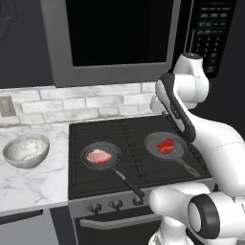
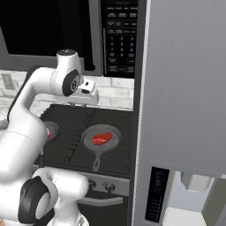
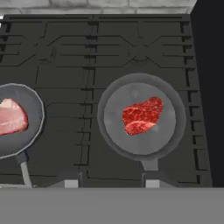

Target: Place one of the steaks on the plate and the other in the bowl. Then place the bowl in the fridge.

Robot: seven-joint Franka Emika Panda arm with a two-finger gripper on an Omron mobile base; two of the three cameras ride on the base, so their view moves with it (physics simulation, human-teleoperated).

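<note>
Gripper (image 3: 111, 183), its dark tips parted and empty, hovers above a marbled red steak (image 3: 142, 115) in a round grey pan (image 3: 175, 131) on the black grated stove (image 3: 92, 52).

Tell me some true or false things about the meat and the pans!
1. The red steak lies in a pan. True.
2. The pink steak is in the bowl. False: it lies in the other pan; the bowl holds nothing.
3. Both pans sit on the stove. True.
4. The gripper is holding the red steak. False: it hovers above it, holding nothing.
</note>
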